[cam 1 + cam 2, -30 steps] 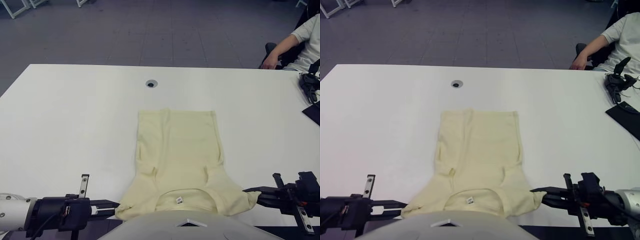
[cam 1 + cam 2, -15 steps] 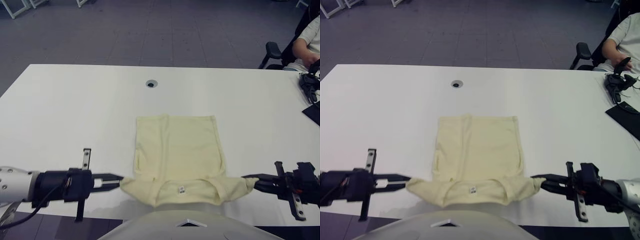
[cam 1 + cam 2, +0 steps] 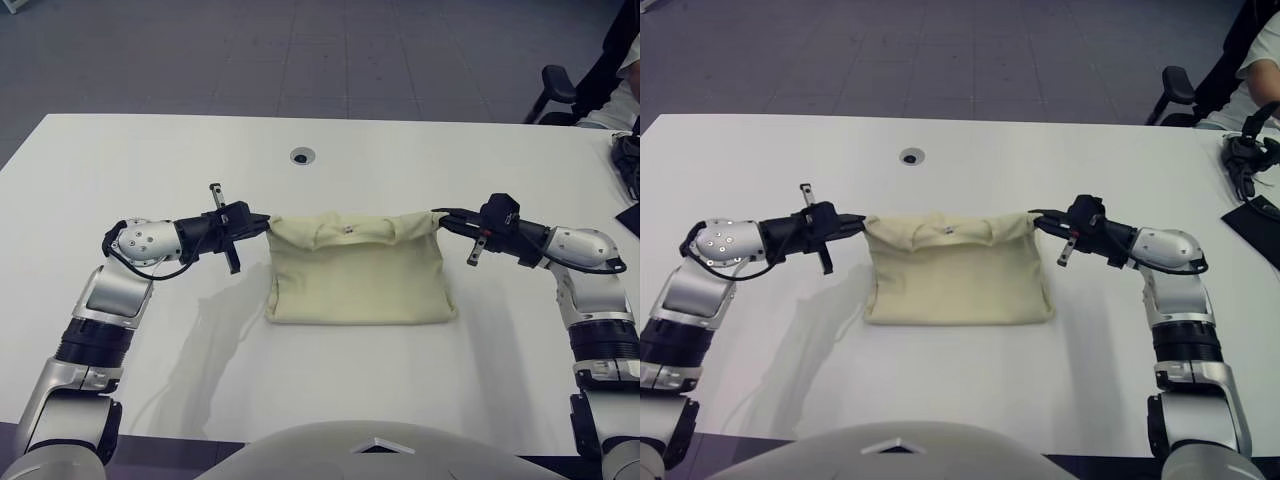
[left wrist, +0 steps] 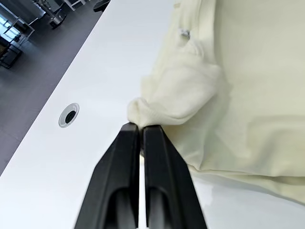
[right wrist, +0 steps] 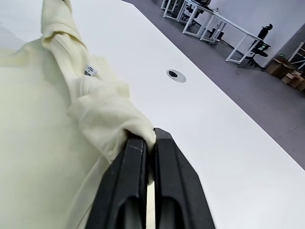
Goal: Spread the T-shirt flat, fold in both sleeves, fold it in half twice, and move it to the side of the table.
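- You carried the collar end of the T-shirt (image 3: 355,270) away from the near edge of the table (image 3: 150,340) and up over the body of the shirt. A second earlier the shirt lay long, with its shoulders at that near edge.
- You moved both arms together. The left gripper (image 3: 262,224) and the right gripper (image 3: 442,215) went from low at the near edge to well out over the table, one at each far corner of the cloth.
- The head camera tilted as you reached, so some of the table's apparent shift was only the view moving.
- The shirt now sat as a squat rectangle near the middle of the table, with the doubled edge towards you. The collar label faced up at the far edge, short of the cable hole (image 3: 301,155).
- Each gripper was pinched shut on a bunched corner of the fabric, and both wrist views showed cloth squeezed between fingers that were pressed together.
- The held edge hung slightly lifted and sagged between the two grips, so it was not yet laid flat.
- By my reading, the first fold in half was all but made.
- What remained was to set that edge down and let go, fold in half once more, and move the shirt to the side.
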Controlling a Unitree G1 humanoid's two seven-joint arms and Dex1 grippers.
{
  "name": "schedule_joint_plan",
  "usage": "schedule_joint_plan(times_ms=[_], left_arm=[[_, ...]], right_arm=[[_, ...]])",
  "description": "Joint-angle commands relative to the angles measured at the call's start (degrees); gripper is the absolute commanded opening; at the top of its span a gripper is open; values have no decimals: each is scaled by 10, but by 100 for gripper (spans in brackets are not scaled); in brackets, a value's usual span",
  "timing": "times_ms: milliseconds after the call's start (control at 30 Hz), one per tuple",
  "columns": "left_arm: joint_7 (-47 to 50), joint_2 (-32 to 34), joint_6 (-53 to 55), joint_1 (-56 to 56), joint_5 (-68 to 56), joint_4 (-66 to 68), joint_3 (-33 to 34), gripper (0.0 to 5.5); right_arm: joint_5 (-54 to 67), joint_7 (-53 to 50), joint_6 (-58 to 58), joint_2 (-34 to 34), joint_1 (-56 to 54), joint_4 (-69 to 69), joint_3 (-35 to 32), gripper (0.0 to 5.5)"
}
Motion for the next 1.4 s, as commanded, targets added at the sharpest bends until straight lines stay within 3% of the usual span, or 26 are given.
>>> schedule_joint_plan(times_ms=[33,100,233,333,500,667,900,1200,1300,1400], left_arm=[[18,-31,-38,-47,29,82,-14,0],[16,-38,-55,-51,37,107,-20,0],[13,-51,-67,-52,40,131,-25,0],[56,-85,-53,-74,38,168,-13,0],[211,-161,18,-145,17,281,55,94],[214,-170,45,-148,2,340,77,185],[214,-166,41,-117,-6,309,93,294],[249,-137,57,-43,-12,129,134,457],[253,-130,71,-12,-17,69,147,509],[256,-125,87,16,-20,14,156,537]], right_arm=[[-24,-7,-35,11,-33,72,8,1],[-37,-14,-52,17,-42,106,12,1],[-61,-44,-77,25,-54,156,14,71],[-65,-125,-88,46,-92,199,-12,115],[-76,-262,-82,77,-144,256,-41,200],[-79,-275,-90,81,-148,253,-39,287],[-201,-217,-159,66,-111,184,88,392],[-432,-367,-181,53,-199,284,214,540],[-502,-430,-175,24,-218,327,254,540],[-533,-421,-173,-26,-199,335,279,540]])
